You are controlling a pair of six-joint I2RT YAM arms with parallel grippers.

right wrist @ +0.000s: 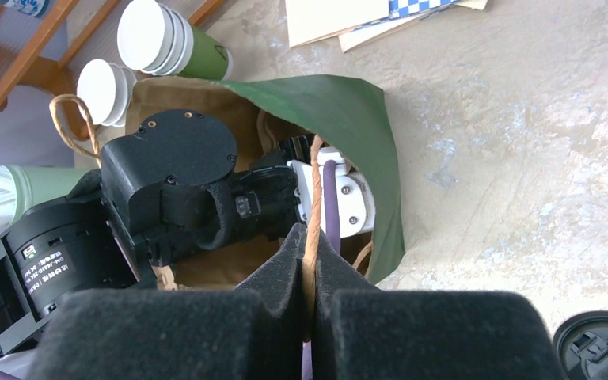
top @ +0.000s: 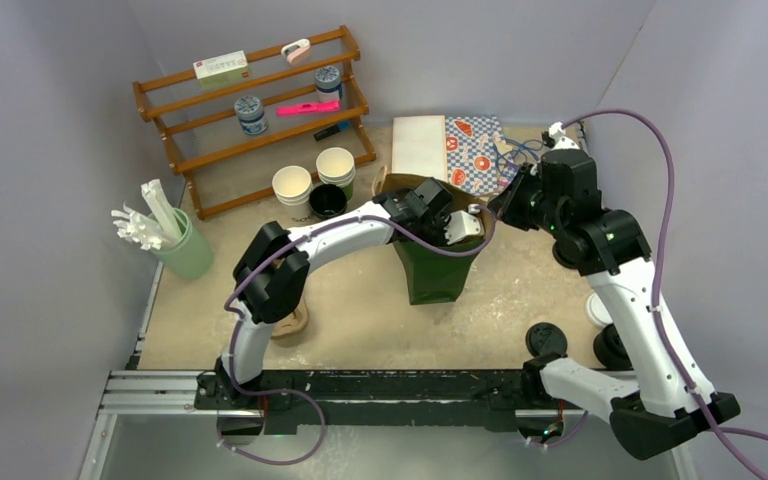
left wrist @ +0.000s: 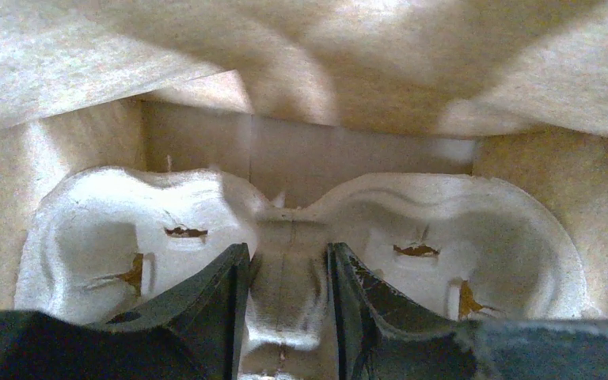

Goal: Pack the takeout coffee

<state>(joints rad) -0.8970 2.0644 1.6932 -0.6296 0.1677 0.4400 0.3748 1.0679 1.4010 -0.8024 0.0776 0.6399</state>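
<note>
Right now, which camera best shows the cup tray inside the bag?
The left wrist view: it looks straight into the bag at the cup tray, both pockets empty, the left hand gripping its middle ridge. In the top and right wrist views the left arm fills the bag's mouth, hiding the tray.

No word or number clear enough to read anywhere. Small white sticker (right wrist: 46, 267) on black motor of left arm (right wrist: 166, 170): tiny black print, too small. White box (top: 220, 66) on top of wooden shelf (top: 260, 140): red print, blurred. Green cup (right wrist: 198, 57): dark mark, not legible.
</note>
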